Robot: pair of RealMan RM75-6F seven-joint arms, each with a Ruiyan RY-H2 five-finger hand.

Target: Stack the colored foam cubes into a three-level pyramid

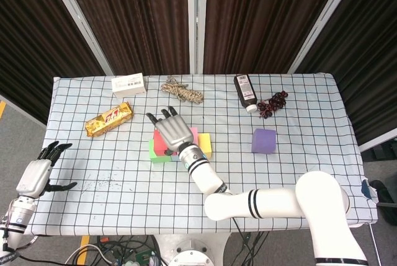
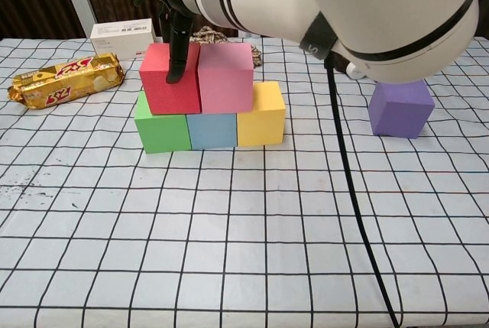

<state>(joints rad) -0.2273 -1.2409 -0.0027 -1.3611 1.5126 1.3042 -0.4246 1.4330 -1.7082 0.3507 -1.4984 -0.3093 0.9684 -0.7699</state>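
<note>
- Three foam cubes sit touching in a row on the checked counter (image 2: 229, 251): green cube (image 2: 162, 128), blue cube (image 2: 212, 130), yellow cube (image 2: 261, 118).
- On top of them stand the red cube (image 2: 168, 82) and pink cube (image 2: 226, 76), side by side and touching.
- The right hand (image 1: 173, 131) hovers flat over the stack with fingers spread, holding the red cube; a dark fingertip (image 2: 176, 56) lies against the red cube's front face.
- The purple cube (image 2: 400, 108) stands alone, well apart to the right of the stack.
- The left hand (image 1: 38, 175) hangs at the counter's near left edge, fingers apart and empty.
- Behind the stack: a gold snack packet (image 2: 65, 79), a white box (image 2: 122, 37), a coil of rope (image 1: 182, 90), a dark bottle (image 1: 245, 91) and a dark red tangle (image 1: 272, 103).
</note>
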